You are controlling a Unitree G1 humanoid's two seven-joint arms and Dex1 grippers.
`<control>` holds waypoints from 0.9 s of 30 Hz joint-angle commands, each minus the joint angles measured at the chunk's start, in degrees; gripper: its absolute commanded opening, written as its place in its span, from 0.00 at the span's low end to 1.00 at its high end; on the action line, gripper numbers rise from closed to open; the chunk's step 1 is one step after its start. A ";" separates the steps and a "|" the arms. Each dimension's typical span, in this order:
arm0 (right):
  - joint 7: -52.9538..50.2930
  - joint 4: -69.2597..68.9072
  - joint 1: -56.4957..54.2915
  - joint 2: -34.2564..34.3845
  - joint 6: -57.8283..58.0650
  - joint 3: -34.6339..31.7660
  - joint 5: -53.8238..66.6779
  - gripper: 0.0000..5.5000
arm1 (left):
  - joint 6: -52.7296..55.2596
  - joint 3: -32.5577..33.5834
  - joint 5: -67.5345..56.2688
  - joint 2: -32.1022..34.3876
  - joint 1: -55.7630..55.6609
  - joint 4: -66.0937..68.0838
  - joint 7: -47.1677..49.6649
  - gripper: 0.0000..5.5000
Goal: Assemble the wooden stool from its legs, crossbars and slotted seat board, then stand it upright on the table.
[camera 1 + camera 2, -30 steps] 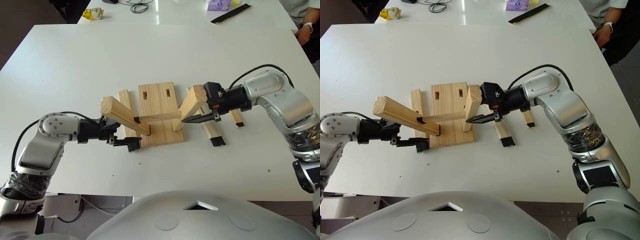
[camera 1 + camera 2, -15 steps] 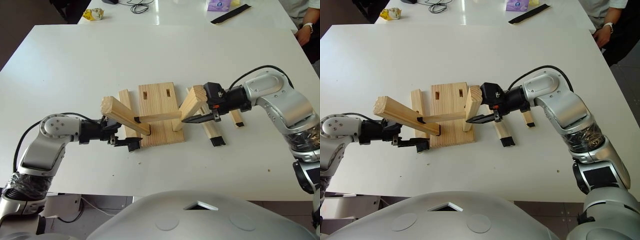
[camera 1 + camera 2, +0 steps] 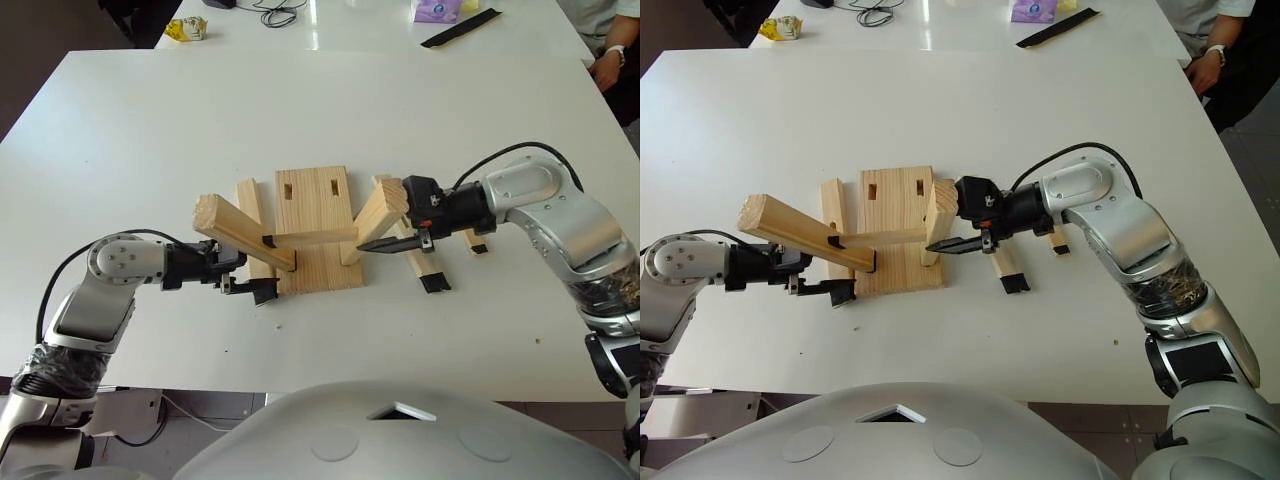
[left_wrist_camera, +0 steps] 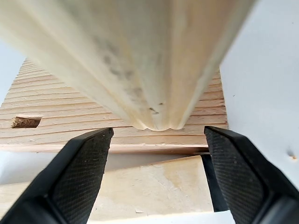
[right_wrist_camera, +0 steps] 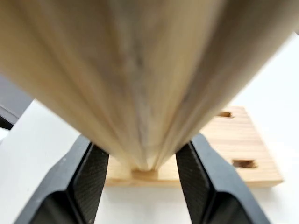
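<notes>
The left gripper [image 3: 248,285], pinching the left leg [image 3: 238,231], and the right gripper [image 3: 392,241], pinching the right leg [image 3: 380,208], are lowering the crossbar [image 3: 310,237] frame toward the seat board [image 3: 315,188], nearing slot alignment.

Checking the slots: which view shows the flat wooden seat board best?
Left eye view: flat wooden seat board seen from above, two slots clear. Right eye view matches; wrist views catch portions past the held wooden legs.

The left leg [image 4: 140,56] and right leg [image 5: 140,70] blur close up, covering much of the seat board [image 4: 56,112].
</notes>
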 commanded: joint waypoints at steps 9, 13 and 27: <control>-3.82 2.37 4.00 1.87 2.07 -1.14 -3.41 0.70 | -1.75 3.55 -1.68 5.06 1.18 2.60 -3.74 0.66; -8.35 5.66 4.35 4.64 0.85 -3.03 -5.11 0.70 | -1.09 3.64 -2.43 4.09 3.12 0.68 -2.76 0.66; -14.78 16.44 7.48 9.47 -8.88 -0.85 -14.93 0.70 | 3.20 7.43 -6.05 4.36 -2.25 3.60 -1.74 0.66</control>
